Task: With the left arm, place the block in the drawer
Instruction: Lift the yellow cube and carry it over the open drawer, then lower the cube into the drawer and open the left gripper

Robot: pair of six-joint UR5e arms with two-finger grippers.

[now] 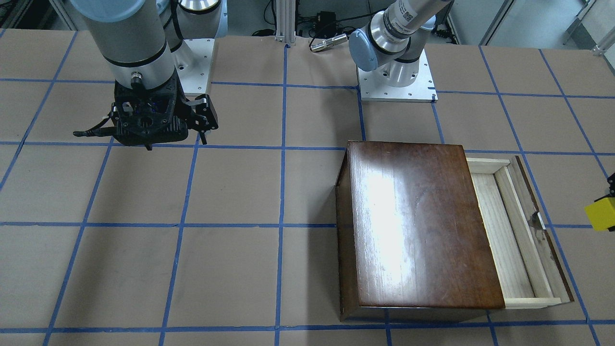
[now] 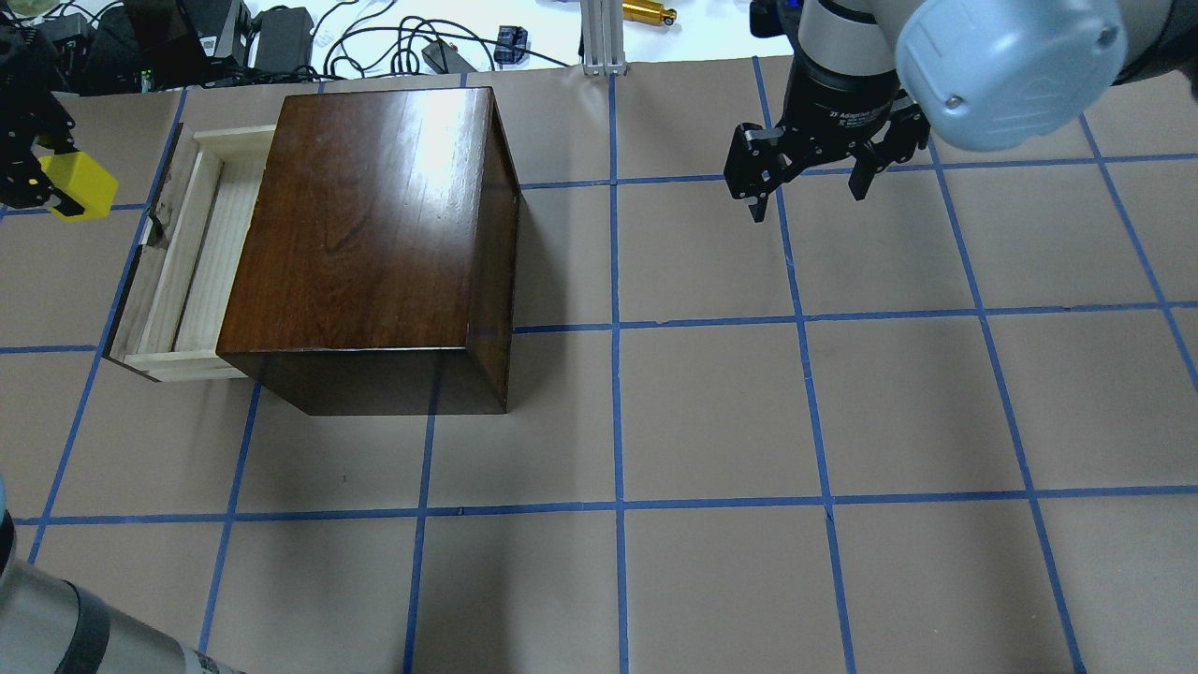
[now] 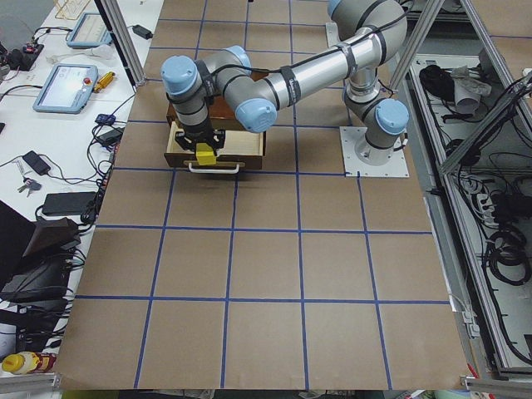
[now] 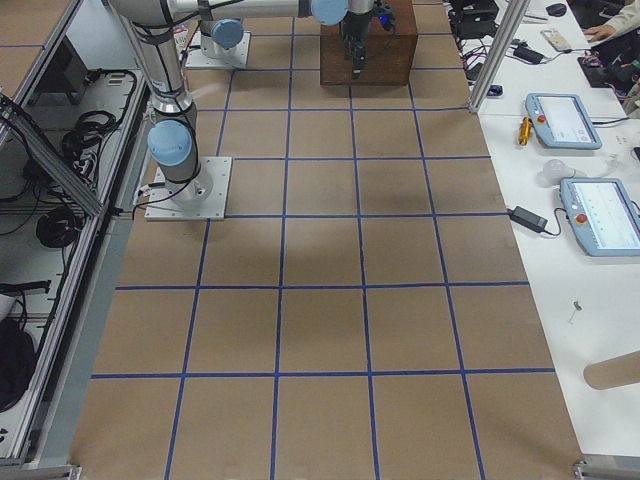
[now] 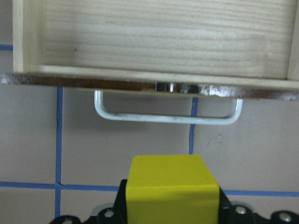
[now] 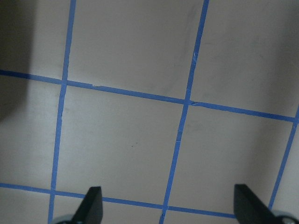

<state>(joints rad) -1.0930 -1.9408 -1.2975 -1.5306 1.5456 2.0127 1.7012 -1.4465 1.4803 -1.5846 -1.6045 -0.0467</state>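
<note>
The yellow block (image 2: 80,183) is held in my left gripper (image 2: 58,180), which is shut on it, at the overhead view's left edge. It hangs above the table just outside the drawer's dark front panel, not over the tray. The drawer (image 2: 192,253) is pulled open from the dark-brown box (image 2: 374,234), and its pale tray is empty. In the left wrist view the block (image 5: 174,184) sits below the drawer's metal handle (image 5: 168,117) and the tray (image 5: 163,37). The block also shows in the front view (image 1: 600,215). My right gripper (image 2: 807,192) is open and empty, far to the right.
The box (image 1: 418,226) stands on brown paper with a blue tape grid. Cables and power bricks (image 2: 281,37) lie beyond the table's far edge. My right gripper (image 6: 170,210) looks down on bare table. Arm bases (image 1: 396,81) stand at the robot's side.
</note>
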